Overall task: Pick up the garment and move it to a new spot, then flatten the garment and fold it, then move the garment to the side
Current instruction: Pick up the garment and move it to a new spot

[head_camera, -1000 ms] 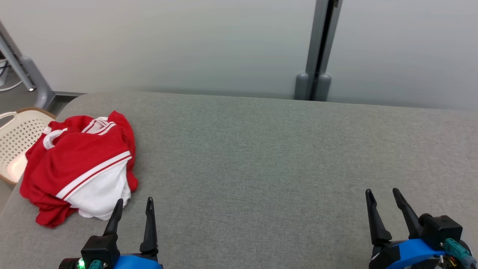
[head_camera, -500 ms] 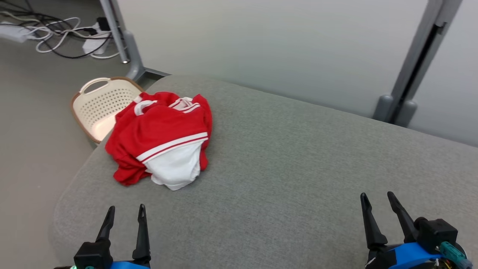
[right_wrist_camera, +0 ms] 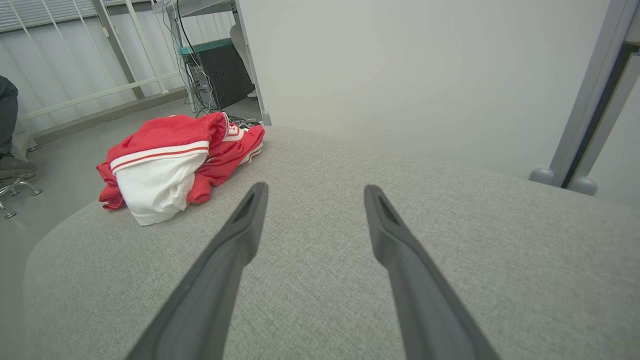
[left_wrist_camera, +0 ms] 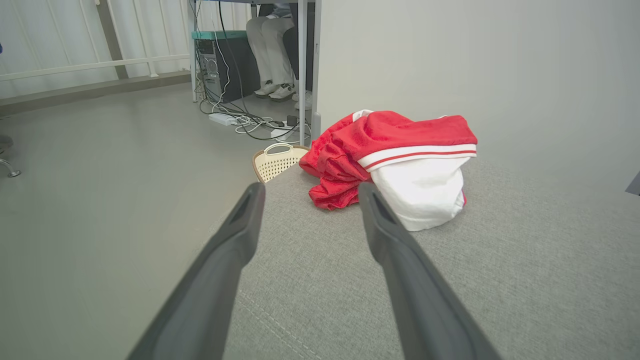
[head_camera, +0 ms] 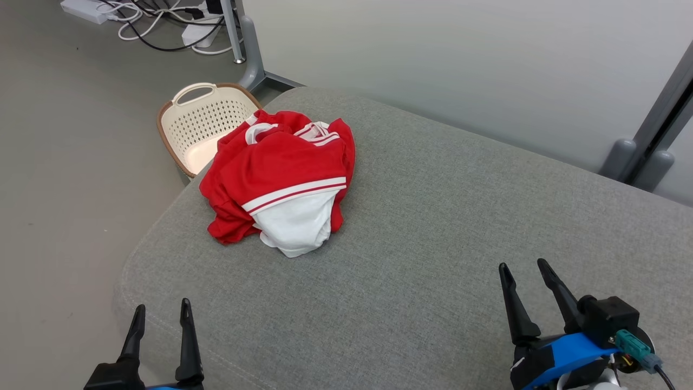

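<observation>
L tool (head_camera: 163, 304): fingers apart, nothing in it, low over the near left corner of the counter (head_camera: 433, 244). Its body is cut off at the bottom edge. R tool (head_camera: 522, 264): fingers apart too, empty, over the near right side.

The garment (head_camera: 281, 173) lies bunched up on the far left of the counter, well apart from both tools. Its long way runs from near to far: the white end points at the robot and the red end w/ white stripes points at the basket (head_camera: 197, 122). Can't tell front from back, most of it is tucked under.

The basket sits on the floor just past the counter edge, partly hidden by the garment.
</observation>
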